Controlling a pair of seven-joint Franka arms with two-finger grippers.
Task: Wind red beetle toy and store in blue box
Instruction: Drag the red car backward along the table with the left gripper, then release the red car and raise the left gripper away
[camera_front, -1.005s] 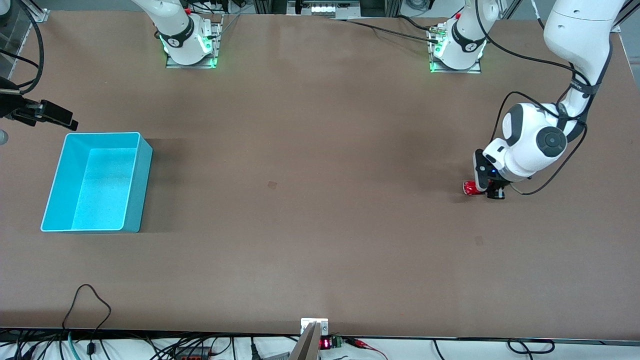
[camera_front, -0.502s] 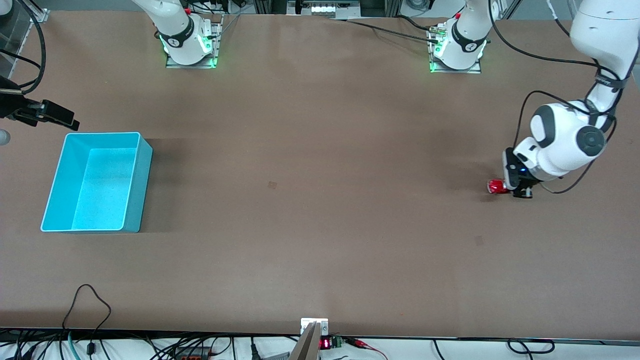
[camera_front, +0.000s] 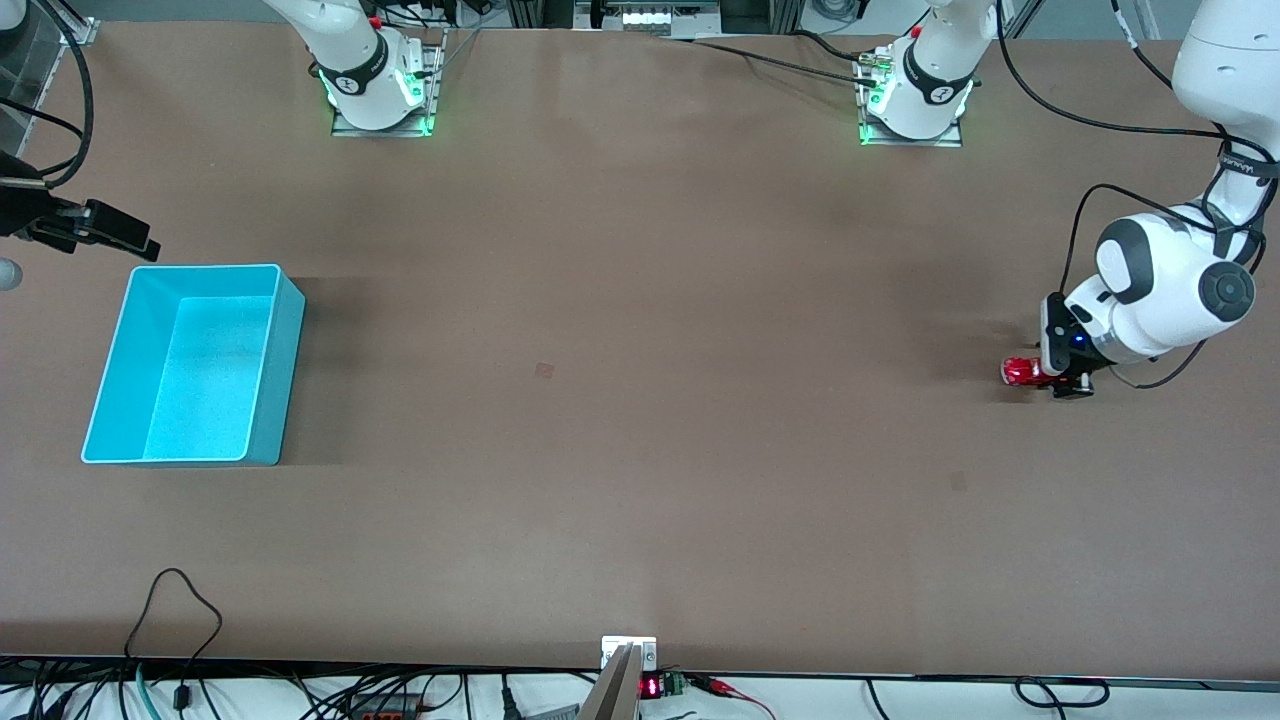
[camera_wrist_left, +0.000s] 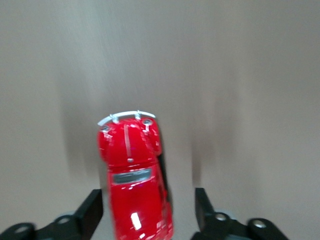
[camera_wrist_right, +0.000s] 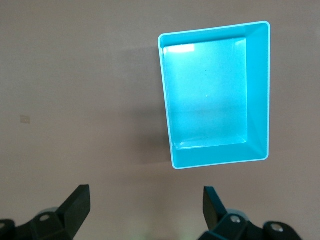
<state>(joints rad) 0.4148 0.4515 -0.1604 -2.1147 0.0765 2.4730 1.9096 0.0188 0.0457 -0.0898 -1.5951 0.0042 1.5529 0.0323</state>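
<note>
Red beetle toy (camera_wrist_left: 134, 186) sits between left tool's (camera_wrist_left: 150, 212) spread fingers (touching one)

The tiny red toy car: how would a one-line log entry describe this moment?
left gripper: open, straddling glossy red beetle toy car on table | right gripper: open, waiting beside empty light blue plastic box

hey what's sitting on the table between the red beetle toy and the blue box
Nothing: the front view shows only bare brown table between the red beetle toy, at the left gripper, and the blue box.
</note>
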